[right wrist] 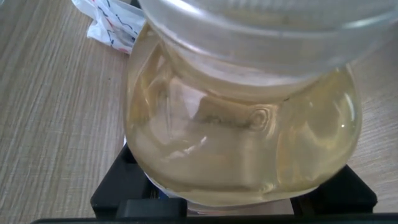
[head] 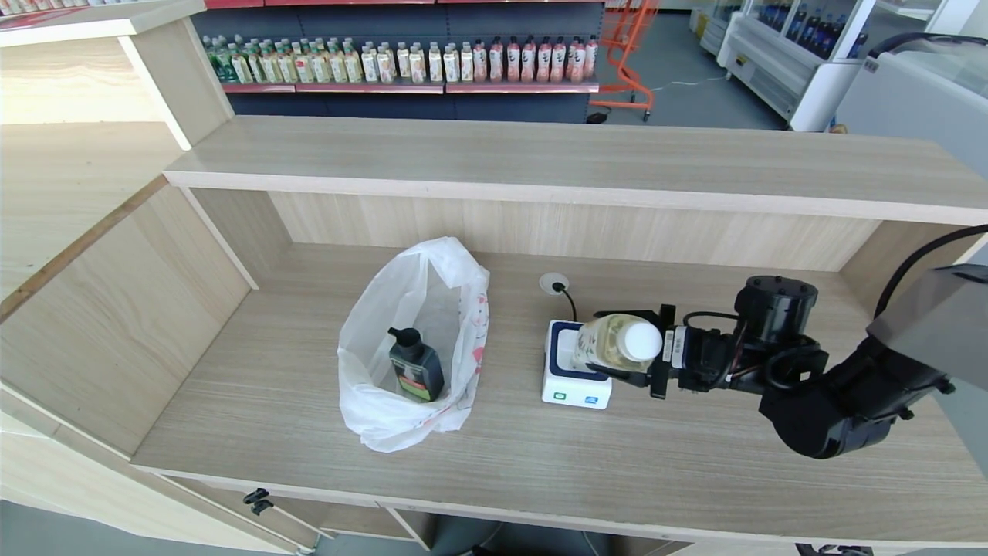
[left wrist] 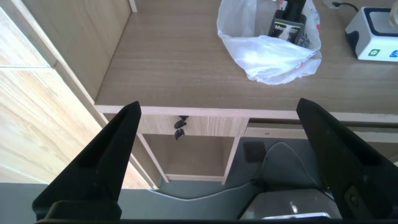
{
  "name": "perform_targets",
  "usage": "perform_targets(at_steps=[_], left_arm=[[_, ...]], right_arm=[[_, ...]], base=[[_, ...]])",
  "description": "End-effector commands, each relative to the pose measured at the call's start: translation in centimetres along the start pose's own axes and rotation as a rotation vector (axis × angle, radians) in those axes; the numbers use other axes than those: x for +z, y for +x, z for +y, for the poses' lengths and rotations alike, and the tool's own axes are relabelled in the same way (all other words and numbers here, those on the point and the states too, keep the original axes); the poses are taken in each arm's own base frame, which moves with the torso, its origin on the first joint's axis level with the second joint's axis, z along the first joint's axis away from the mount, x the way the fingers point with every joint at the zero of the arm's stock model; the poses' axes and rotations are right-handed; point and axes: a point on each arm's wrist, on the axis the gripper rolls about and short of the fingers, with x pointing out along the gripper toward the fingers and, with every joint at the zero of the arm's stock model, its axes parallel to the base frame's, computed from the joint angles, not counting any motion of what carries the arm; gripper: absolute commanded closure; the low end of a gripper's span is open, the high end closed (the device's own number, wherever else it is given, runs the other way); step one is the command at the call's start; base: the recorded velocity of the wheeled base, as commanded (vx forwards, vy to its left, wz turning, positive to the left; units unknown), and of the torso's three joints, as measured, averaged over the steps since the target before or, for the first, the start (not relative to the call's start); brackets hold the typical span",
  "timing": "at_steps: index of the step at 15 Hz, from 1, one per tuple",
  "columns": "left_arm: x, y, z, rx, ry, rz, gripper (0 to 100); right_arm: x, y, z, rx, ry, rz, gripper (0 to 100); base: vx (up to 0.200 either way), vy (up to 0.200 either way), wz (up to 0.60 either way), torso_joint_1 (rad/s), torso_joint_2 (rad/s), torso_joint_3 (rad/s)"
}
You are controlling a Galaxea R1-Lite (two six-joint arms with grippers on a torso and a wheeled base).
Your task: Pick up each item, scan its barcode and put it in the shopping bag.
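My right gripper is shut on a clear bottle of pale yellow liquid with a white cap, held roughly upright just above the white barcode scanner. Close up, the bottle hides most of the dark scanner top. The white shopping bag stands open to the scanner's left, with a dark pump bottle inside. My left gripper hangs open below the counter's front edge, nothing between its fingers. From there the bag and the scanner sit on the countertop.
The scanner's cable runs to a grommet in the wooden counter. A raised back ledge and a side wall bound the counter. A drawer handle sits under the front edge.
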Motion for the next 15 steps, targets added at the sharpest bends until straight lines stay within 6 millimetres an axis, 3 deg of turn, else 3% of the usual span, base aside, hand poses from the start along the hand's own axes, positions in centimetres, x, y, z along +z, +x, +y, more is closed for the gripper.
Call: perform_targets(at_steps=[1,6,11,13,15], left_arm=[[0.0,0.0,0.0,0.000,0.000,0.002,0],[0.0,0.0,0.0,0.000,0.000,0.003,0],[0.0,0.0,0.0,0.000,0.000,0.000,0],[0.0,0.0,0.0,0.000,0.000,0.002,0],[0.0,0.0,0.0,0.000,0.000,0.002,0]], right_arm=[[-0.6,0.6,0.3,0.009,0.009,-0.002,100],[-1.3,1.5,0.5,0.015,0.010,-0.011,100],[-0.6,1.3,-0.2,-0.005,0.022,-0.020,100],[0.6,0.7,-1.0,-0.039,0.050,-0.037,100],[4.4,-1.5,-2.0,-0.115,0.187,-0.001,100]], base=[[0.000,0.000,0.00,0.000,0.00,0.000],[0.000,0.000,0.00,0.000,0.00,0.000],[0.000,0.000,0.00,0.000,0.00,0.000],[0.000,0.000,0.00,0.000,0.00,0.000],[0.000,0.000,0.00,0.000,0.00,0.000]])
